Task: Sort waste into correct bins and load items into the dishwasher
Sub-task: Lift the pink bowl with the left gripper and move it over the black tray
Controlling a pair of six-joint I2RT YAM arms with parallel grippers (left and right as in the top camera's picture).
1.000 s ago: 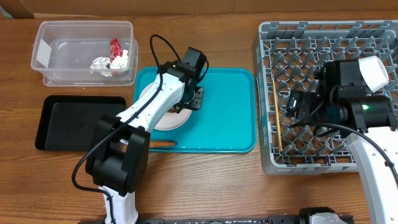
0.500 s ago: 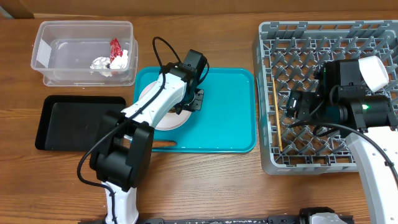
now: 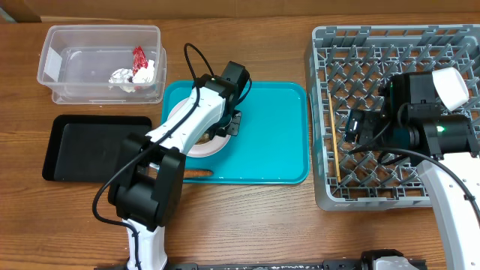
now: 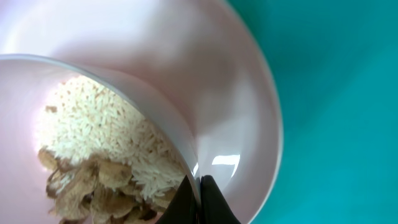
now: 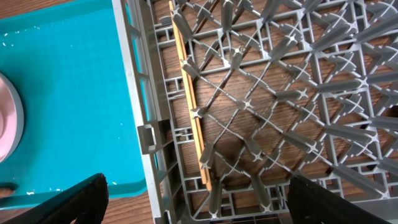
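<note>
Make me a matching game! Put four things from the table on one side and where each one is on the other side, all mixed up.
Things:
1. chopsticks
2. red wrapper
3. orange stick
4. bowl of rice

Places:
A. in the clear tub
B. rim pinched by the left gripper
C. in the grey rack
D. lying loose on the teal tray, near its edge

Pairs: 1-C, 2-A, 3-D, 4-B

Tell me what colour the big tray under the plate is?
Teal, a blue-green. The tray shows best in the overhead view.
</note>
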